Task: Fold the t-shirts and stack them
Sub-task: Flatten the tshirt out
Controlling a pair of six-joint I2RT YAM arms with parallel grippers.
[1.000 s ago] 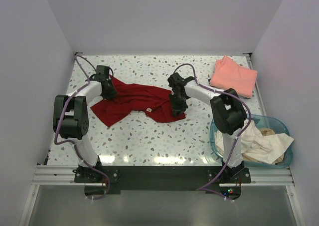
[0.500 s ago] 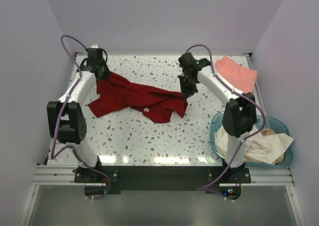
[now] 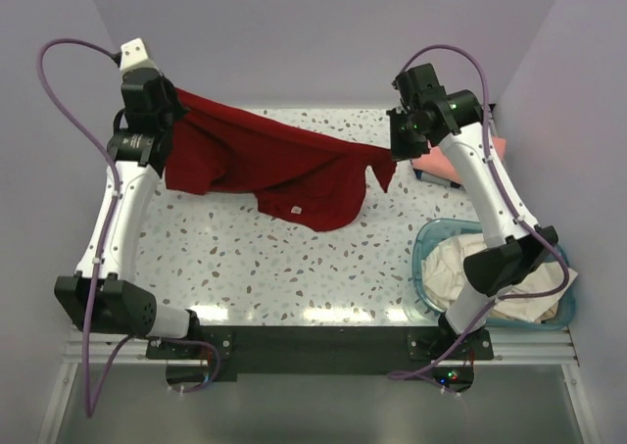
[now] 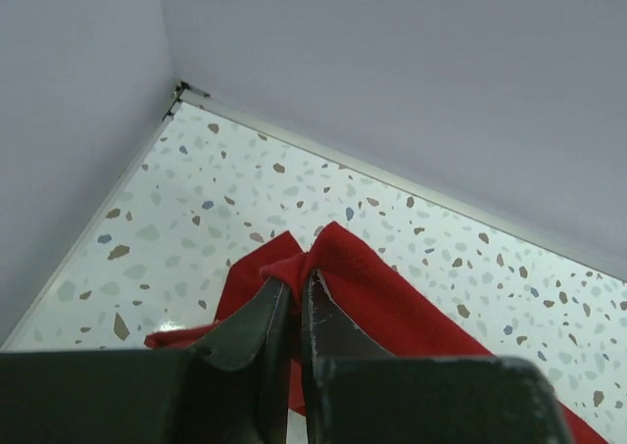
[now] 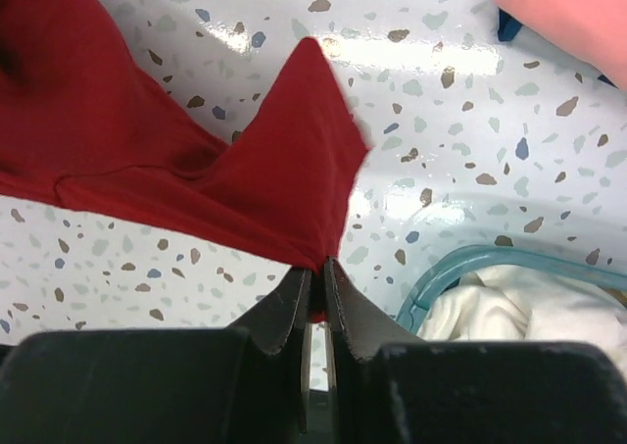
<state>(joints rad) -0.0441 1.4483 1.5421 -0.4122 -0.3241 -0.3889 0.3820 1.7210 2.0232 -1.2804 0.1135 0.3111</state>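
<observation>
Two arms hold one dark red t-shirt up between them, stretched above the speckled desk. On the left, the left arm reaches high toward the back left corner. The left jaws are pinched nearly shut on a bunched edge of the red fabric. The left wrist view shows a small peak of cloth clamped between the two tips, with the rest falling away toward the desk below. From there the shirt's upper edge runs taut across to the right. Its body sags in the middle, where a small white neck label shows near the lowest fold. Whether that fold touches the desk I cannot tell. The right arm stands raised at the back right. The right jaws are closed tight on a corner of the same shirt, with a red point of fabric sticking out past the tips. Beside that arm a salmon-pink t-shirt lies on the desk, partly hidden in the top view. At the near right sits a translucent teal basket holding crumpled cream-white t-shirts.
</observation>
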